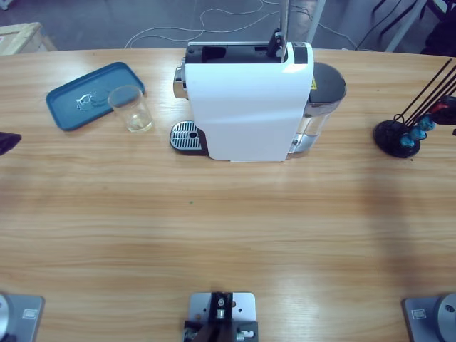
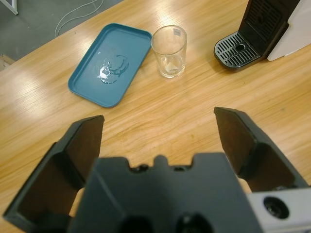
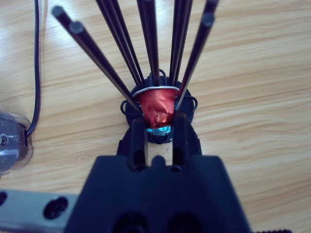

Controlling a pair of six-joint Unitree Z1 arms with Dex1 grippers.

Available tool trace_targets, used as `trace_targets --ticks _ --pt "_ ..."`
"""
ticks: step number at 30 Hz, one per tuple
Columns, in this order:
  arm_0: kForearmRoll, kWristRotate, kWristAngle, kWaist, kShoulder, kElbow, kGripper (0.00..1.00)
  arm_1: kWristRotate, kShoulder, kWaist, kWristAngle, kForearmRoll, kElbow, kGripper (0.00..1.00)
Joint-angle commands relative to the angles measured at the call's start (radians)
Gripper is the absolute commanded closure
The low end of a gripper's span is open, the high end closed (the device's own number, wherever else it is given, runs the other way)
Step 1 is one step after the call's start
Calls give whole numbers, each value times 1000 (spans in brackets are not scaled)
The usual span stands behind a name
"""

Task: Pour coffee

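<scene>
Glass tumbler (image 2: pixel 169 51) stands upright on the counter (image 1: pixel 228 228) beside the teal tray (image 2: pixel 110 63) — rigid, slick, breakable, light; grip mid-wall. Coffee not visible inside. Left claw (image 2: pixel 158 138) released, apart. Right claw (image 3: pixel 159 130) clenched on a red capsule (image 3: pixel 157 108) in its rack (image 3: pixel 146 48).

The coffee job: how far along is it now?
Early. Done: nothing visible; the glass sits beside the tray, not on the machine's drip grille. In hand: the right pincer closes on a red capsule. The left pincer is open.
</scene>
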Motion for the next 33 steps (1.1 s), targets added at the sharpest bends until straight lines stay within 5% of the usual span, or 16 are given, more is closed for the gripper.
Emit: trace_targets --ticks 1,11,19,27,33 --pt "-16 8 14 -11 -13 42 36 9 -55 -18 -3 3 36 1000" --pt "-24 8 13 -11 -15 47 36 29 -194 -18 -6 236 -133 1000" --pt "-37 10 12 -11 -14 51 36 -27 -255 32 30 543 -475 1000" --pt "-49 11 8 -11 -12 56 29 -286 -230 652 130 680 -505 1000" --pt "-47 13 10 -11 -14 57 10 -349 -98 780 296 729 -558 1000"
